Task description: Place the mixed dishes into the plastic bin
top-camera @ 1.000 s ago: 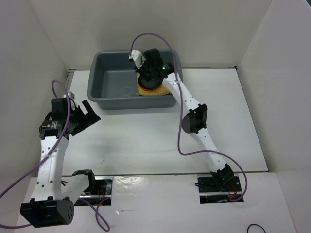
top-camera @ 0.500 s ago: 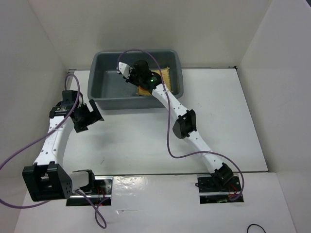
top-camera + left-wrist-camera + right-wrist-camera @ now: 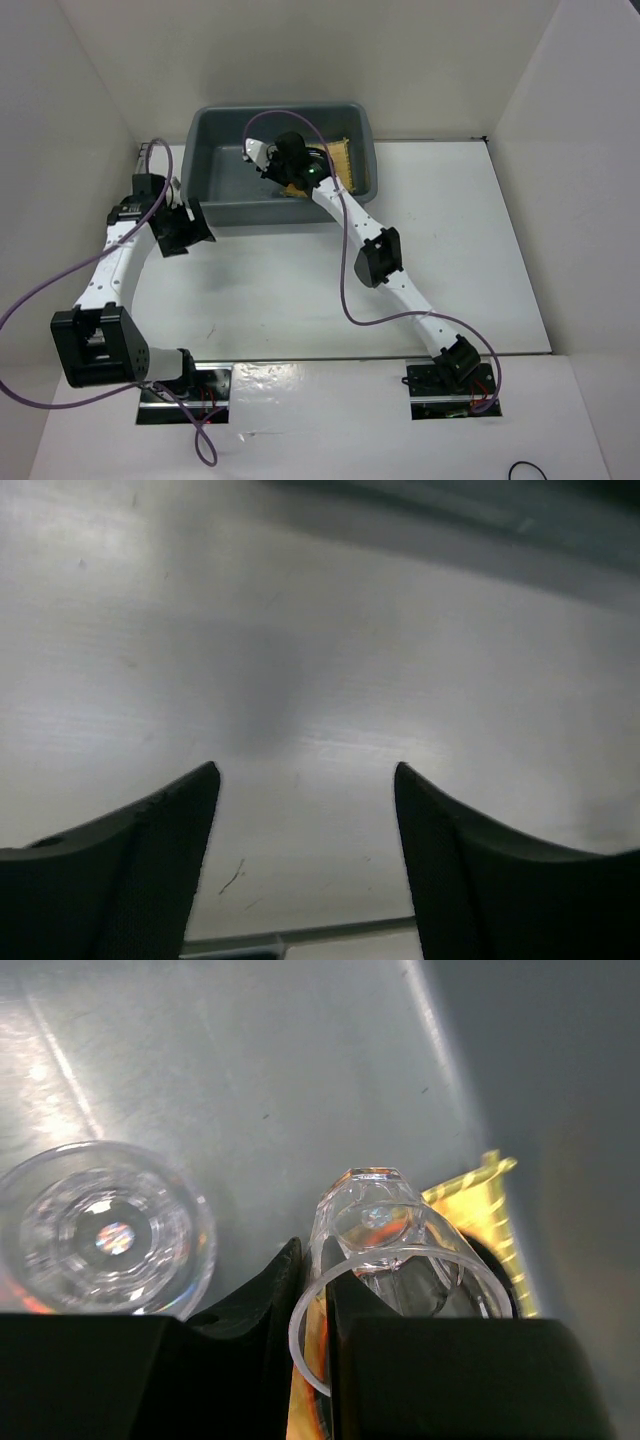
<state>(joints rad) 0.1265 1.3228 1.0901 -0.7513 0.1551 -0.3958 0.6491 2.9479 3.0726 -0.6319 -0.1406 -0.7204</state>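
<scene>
Right wrist: plastic bin (image 3: 260, 1050) holds bamboo mat (image 3: 490, 1205), standing cup (image 3: 105, 1228), gripped cup (image 3: 385, 1218).

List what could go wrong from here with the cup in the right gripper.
1. The right gripper pinches the glass cup by one wall only, tilted; it could slip out and crack on the bin floor.
2. A second cup stands close by; a release may knock them together.
3. Set on the mat edge, it may topple.
</scene>
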